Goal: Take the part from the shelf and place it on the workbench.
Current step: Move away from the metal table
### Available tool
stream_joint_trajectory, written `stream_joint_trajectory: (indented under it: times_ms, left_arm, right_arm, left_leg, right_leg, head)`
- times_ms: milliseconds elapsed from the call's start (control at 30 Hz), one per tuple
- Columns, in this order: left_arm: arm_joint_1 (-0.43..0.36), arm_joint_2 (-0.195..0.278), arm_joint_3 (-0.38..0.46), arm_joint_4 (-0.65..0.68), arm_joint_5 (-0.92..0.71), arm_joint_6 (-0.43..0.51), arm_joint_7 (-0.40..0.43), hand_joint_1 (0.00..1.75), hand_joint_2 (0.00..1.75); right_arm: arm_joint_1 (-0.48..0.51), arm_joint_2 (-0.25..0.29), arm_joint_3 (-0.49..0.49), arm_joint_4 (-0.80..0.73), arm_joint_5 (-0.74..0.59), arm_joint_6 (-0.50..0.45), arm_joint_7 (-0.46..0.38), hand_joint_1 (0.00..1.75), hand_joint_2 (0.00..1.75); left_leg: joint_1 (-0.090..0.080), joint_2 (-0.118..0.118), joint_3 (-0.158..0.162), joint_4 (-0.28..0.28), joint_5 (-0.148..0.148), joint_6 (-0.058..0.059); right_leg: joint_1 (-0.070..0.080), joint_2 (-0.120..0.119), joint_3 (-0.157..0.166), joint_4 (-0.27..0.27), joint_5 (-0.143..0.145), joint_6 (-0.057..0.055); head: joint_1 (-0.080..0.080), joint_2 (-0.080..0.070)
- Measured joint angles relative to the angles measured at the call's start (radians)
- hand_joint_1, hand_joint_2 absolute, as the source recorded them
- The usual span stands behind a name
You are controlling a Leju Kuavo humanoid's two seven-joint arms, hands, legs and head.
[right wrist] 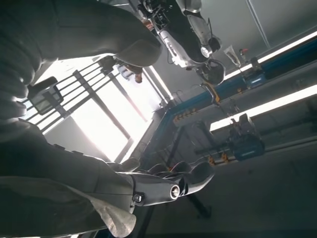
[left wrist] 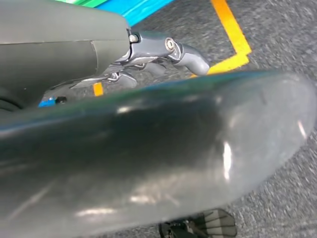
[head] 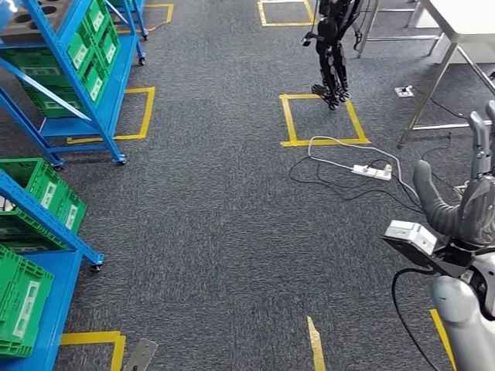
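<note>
A blue shelf point(head: 108, 100) with green bins point(head: 93, 46) stands at the far left, and a brownish tray with round holes point(head: 32, 17) lies on its upper level. I cannot make out a part. The white workbench point(head: 461, 19) on metal legs is at the far right. My right hand point(head: 469, 197) is raised at the right edge, fingers upright and thumb apart, holding nothing. In the right wrist view the right hand point(right wrist: 75, 168) has only air between thumb and fingers point(right wrist: 186, 181). My left hand point(left wrist: 149, 148) hangs over carpet, its fingers point(left wrist: 168, 49) straight and holding nothing.
A nearer blue shelf point(head: 43, 212) with green bins point(head: 20, 305) fills the lower left. Another dark humanoid robot point(head: 332, 46) stands by a yellow floor square point(head: 324, 120). A white power strip point(head: 370, 171) and black cables lie on the grey carpet before the workbench.
</note>
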Motion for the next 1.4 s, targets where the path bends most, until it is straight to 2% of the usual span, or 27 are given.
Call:
stream_joint_trajectory:
  times_ms: [67,133,200,233,267,333,367,400,433,467,500,567,633,700,767,833,900,933,967,1000,1067,1100,1167,1233,1300,1367,1400]
  left_arm:
    - [-0.001,0.0,0.0,0.0,0.0,0.0,0.0,0.0,0.0]
    - [-0.002,-0.001,0.0,0.0,0.0,0.0,-0.001,0.0,0.0]
    - [0.0,0.0,0.0,0.0,0.0,0.0,-0.002,0.0,0.0]
    - [0.0,0.0,0.0,0.0,0.001,0.0,-0.003,0.0,0.0]
    - [-0.001,0.0,0.0,0.0,0.001,0.0,-0.003,0.0,0.0]
    - [-0.004,0.0,0.0,0.0,0.002,0.0,-0.003,0.0,0.0]
    - [-0.004,0.0,0.0,0.0,0.002,0.0,-0.002,0.0,0.0]
    - [-0.004,0.0,0.0,0.0,0.002,0.0,-0.002,0.0,0.0]
    - [-0.002,0.0,0.0,0.0,0.002,0.0,-0.001,0.0,0.0]
    - [0.0,0.0,0.0,0.0,0.002,0.0,0.0,0.0,0.0]
    - [0.002,0.001,0.0,0.0,0.002,0.001,0.0,0.0,0.0]
    - [0.003,0.002,0.0,0.0,0.002,0.001,0.0,0.0,0.0]
    - [0.003,0.002,0.0,0.0,0.001,0.002,0.0,0.0,0.0]
    - [0.005,0.003,0.0,0.0,0.001,0.003,0.0,0.0,0.0]
    - [0.007,0.004,0.0,0.0,0.002,0.004,0.0,0.0,0.0]
    - [0.006,0.004,0.0,0.0,0.001,0.004,0.0,0.0,0.0]
    - [0.005,0.004,0.0,0.0,0.001,0.004,0.0,0.0,0.0]
    - [0.005,0.003,0.0,0.0,0.001,0.004,0.0,0.0,0.0]
    - [0.006,0.003,0.0,0.0,0.001,0.004,0.0,0.0,0.0]
    - [0.006,0.003,0.0,0.0,0.001,0.004,0.0,0.0,0.0]
    - [0.005,0.003,0.001,0.0,0.001,0.004,0.0,0.0,0.0]
    - [0.005,0.003,0.001,0.0,0.001,0.004,0.0,0.0,0.0]
    - [0.006,0.004,0.001,0.0,0.001,0.004,0.0,0.0,0.0]
    - [0.01,0.005,0.001,0.0,0.001,0.005,0.0,0.0,0.0]
    - [0.012,0.007,0.0,0.0,0.0,0.005,-0.001,0.0,0.0]
    - [0.012,0.008,0.0,0.0,0.0,0.006,-0.002,0.0,0.0]
    - [0.013,0.008,0.0,0.0,0.0,0.006,-0.002,0.0,0.0]
  right_arm:
    - [-0.001,0.0,0.0,-0.001,0.003,0.0,0.001,0.0,1.75]
    - [-0.003,0.0,0.0,-0.003,0.006,0.001,0.001,0.0,1.75]
    - [-0.011,0.0,0.001,-0.004,0.009,0.003,0.001,0.0,1.75]
    - [-0.017,0.0,0.002,-0.004,0.009,0.005,0.0,0.0,1.75]
    - [-0.023,0.0,0.002,-0.004,0.009,0.007,0.0,0.0,1.75]
    - [-0.03,0.0,0.003,-0.005,0.009,0.011,-0.001,0.0,1.75]
    - [-0.031,0.0,0.003,-0.005,0.008,0.011,-0.001,0.0,1.75]
    - [-0.031,0.0,0.004,-0.005,0.008,0.011,-0.001,0.0,1.75]
    - [-0.032,0.0,0.005,-0.005,0.007,0.011,-0.001,0.0,1.75]
    - [-0.032,0.0,0.006,-0.005,0.006,0.011,-0.001,0.0,1.75]
    - [-0.033,0.0,0.006,-0.005,0.004,0.011,-0.001,0.0,1.75]
    - [-0.036,0.0,0.007,-0.005,0.002,0.011,-0.001,0.0,1.75]
    - [-0.038,-0.001,0.008,-0.005,0.0,0.011,-0.001,0.0,1.75]
    - [-0.04,-0.001,0.011,-0.005,-0.001,0.011,0.0,0.0,1.75]
    - [-0.042,-0.002,0.014,-0.005,-0.002,0.011,0.0,0.0,1.75]
    - [-0.043,-0.005,0.017,-0.005,-0.003,0.011,0.0,0.0,1.75]
    - [-0.041,-0.007,0.019,-0.004,-0.003,0.011,0.0,0.0,1.75]
    - [-0.04,-0.007,0.02,-0.003,-0.004,0.012,0.0,0.0,1.75]
    - [-0.04,-0.008,0.02,-0.003,-0.005,0.012,0.0,0.0,1.75]
    - [-0.04,-0.008,0.021,-0.003,-0.008,0.013,0.0,0.0,1.75]
    - [-0.041,-0.008,0.024,-0.003,-0.02,0.017,-0.004,0.0,1.75]
    - [-0.041,-0.009,0.026,-0.003,-0.026,0.019,-0.007,0.0,1.75]
    - [-0.041,-0.009,0.029,-0.003,-0.033,0.021,-0.011,0.0,1.75]
    - [-0.042,-0.009,0.032,-0.004,-0.035,0.02,-0.011,0.0,1.75]
    - [-0.039,-0.009,0.033,-0.006,-0.035,0.016,-0.012,0.0,1.75]
    - [-0.032,-0.009,0.034,-0.008,-0.035,0.013,-0.012,0.0,1.75]
    - [-0.027,-0.009,0.034,-0.008,-0.035,0.012,-0.012,0.0,1.75]
  left_leg:
    - [0.0,-0.022,-0.002,0.005,-0.003,-0.007]
    - [0.002,-0.041,-0.011,0.009,-0.001,-0.019]
    - [0.005,-0.054,-0.017,0.009,0.002,-0.031]
    - [0.004,-0.043,-0.02,0.016,-0.004,-0.035]
    - [0.003,-0.022,-0.03,0.039,-0.02,-0.04]
    - [0.003,0.028,-0.076,0.146,-0.079,-0.047]
    - [0.004,0.04,-0.106,0.214,-0.108,-0.05]
    - [0.005,0.045,-0.129,0.264,-0.125,-0.051]
    - [0.006,0.046,-0.136,0.283,-0.124,-0.051]
    - [0.006,0.048,-0.126,0.264,-0.105,-0.05]
    - [0.005,0.054,-0.098,0.209,-0.072,-0.048]
    - [-0.003,0.093,-0.031,0.076,-0.02,-0.038]
    - [-0.012,0.121,-0.003,0.014,-0.009,-0.028]
    - [-0.014,0.107,-0.004,0.007,-0.009,-0.019]
    - [-0.009,0.089,0.0,-0.002,-0.004,-0.008]
    - [-0.004,0.071,0.002,-0.006,-0.002,0.0]
    - [-0.004,0.05,0.002,-0.005,-0.002,0.003]
    - [-0.004,0.04,0.003,-0.005,-0.002,0.004]
    - [-0.003,0.028,0.003,-0.004,-0.003,0.003]
    - [-0.001,0.017,0.005,-0.002,-0.004,0.001]
    - [0.001,-0.004,0.004,0.005,-0.008,-0.007]
    - [0.001,-0.014,0.0,0.009,-0.009,-0.012]
    - [0.002,-0.03,-0.009,0.014,-0.008,-0.024]
    - [0.005,-0.039,-0.013,0.016,-0.009,-0.034]
    - [0.003,-0.011,-0.032,0.062,-0.041,-0.043]
    - [0.003,0.031,-0.086,0.185,-0.103,-0.05]
    - [0.004,0.041,-0.115,0.249,-0.127,-0.052]
  right_leg:
    - [-0.005,0.04,0.059,-0.127,0.053,-0.001]
    - [-0.007,0.065,0.087,-0.18,0.059,-0.004]
    - [-0.006,0.049,0.091,-0.184,0.06,-0.012]
    - [-0.006,0.039,0.094,-0.187,0.061,-0.017]
    - [-0.007,0.027,0.097,-0.19,0.062,-0.023]
    - [-0.004,0.0,0.102,-0.193,0.06,-0.033]
    - [-0.002,-0.014,0.104,-0.193,0.059,-0.037]
    - [-0.001,-0.027,0.105,-0.193,0.057,-0.038]
    - [0.0,-0.039,0.106,-0.192,0.056,-0.039]
    - [0.001,-0.05,0.108,-0.192,0.054,-0.039]
    - [0.001,-0.06,0.111,-0.192,0.052,-0.038]
    - [0.005,-0.078,0.115,-0.191,0.046,-0.032]
    - [0.01,-0.095,0.116,-0.19,0.042,-0.025]
    - [0.01,-0.11,0.118,-0.191,0.038,-0.016]
    - [0.006,-0.084,0.108,-0.167,0.016,-0.007]
    - [0.003,-0.034,0.058,-0.067,-0.035,-0.001]
    - [0.003,-0.014,-0.011,0.062,-0.08,0.002]
    - [0.002,-0.012,-0.032,0.091,-0.079,0.004]
    - [0.002,-0.011,-0.033,0.081,-0.058,0.005]
    - [0.0,-0.008,-0.016,0.034,-0.022,0.005]
    - [-0.006,0.019,0.044,-0.098,0.042,0.008]
    - [-0.008,0.034,0.068,-0.144,0.055,0.006]
    - [-0.007,0.048,0.087,-0.173,0.051,-0.001]
    - [-0.007,0.032,0.09,-0.176,0.052,-0.012]
    - [-0.009,0.013,0.096,-0.181,0.052,-0.024]
    - [-0.005,-0.009,0.101,-0.182,0.049,-0.033]
    - [-0.003,-0.02,0.102,-0.182,0.047,-0.035]
  head:
    - [0.0,0.0]
    - [0.0,0.0]
    - [-0.001,0.0]
    - [-0.002,0.0]
    - [-0.004,0.0]
    - [-0.008,0.0]
    - [-0.009,0.0]
    - [-0.008,0.0]
    - [-0.009,0.0]
    - [-0.009,0.0]
    - [-0.009,0.0]
    - [-0.009,0.0]
    - [-0.008,0.0]
    - [-0.007,0.0]
    - [-0.006,0.0]
    - [-0.001,0.0]
    - [0.001,0.0]
    - [0.001,0.0]
    - [0.001,0.0]
    - [0.002,0.0]
    - [0.004,0.0]
    - [0.004,0.0]
    - [0.004,0.0]
    - [0.003,0.0]
    - [-0.003,0.0]
    - [-0.008,0.0]
    - [-0.008,0.0]
